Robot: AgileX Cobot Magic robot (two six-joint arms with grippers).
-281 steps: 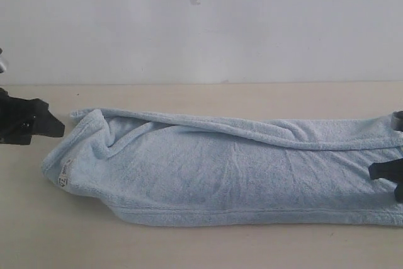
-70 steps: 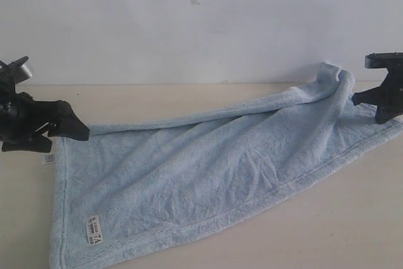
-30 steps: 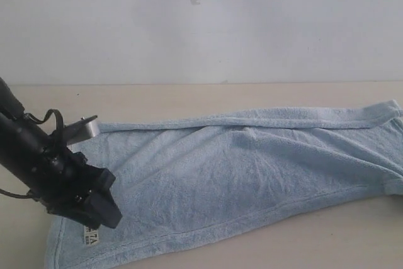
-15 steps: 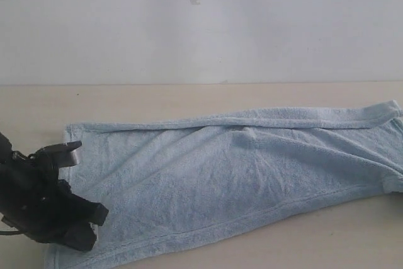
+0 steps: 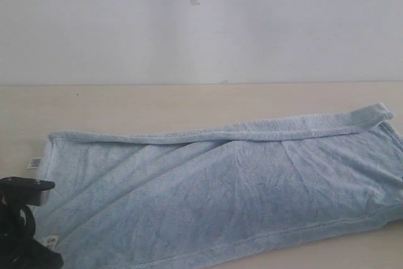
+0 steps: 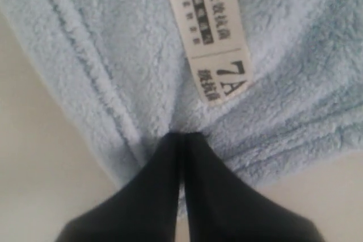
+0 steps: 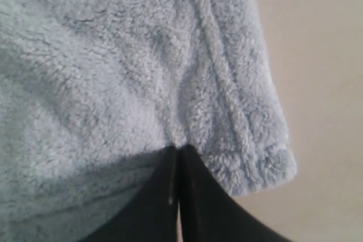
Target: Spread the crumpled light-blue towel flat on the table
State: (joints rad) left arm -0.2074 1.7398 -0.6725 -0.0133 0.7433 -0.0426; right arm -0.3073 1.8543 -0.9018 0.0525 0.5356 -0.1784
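Observation:
The light-blue towel (image 5: 220,193) lies lengthwise across the table (image 5: 157,105), with its far long edge folded over in a narrow band and soft creases across the middle. My left gripper (image 6: 182,137) is shut on the towel's near hem, just below the white label (image 6: 212,32). In the exterior view only the left arm's black body (image 5: 19,228) shows, at the bottom left corner beside the label (image 5: 50,241). My right gripper (image 7: 177,150) is shut on the towel (image 7: 113,72) beside a stitched corner hem (image 7: 249,140). It is out of the exterior view.
A white wall (image 5: 201,23) rises behind the table. A second small tag (image 5: 34,162) sticks out at the towel's left edge. Bare tabletop runs between the towel and the wall and at the near right (image 5: 378,250).
The left arm has dropped toward the near left corner of the view, dragging the towel's near edge with it. The whole towel has shifted nearer and now covers more table.

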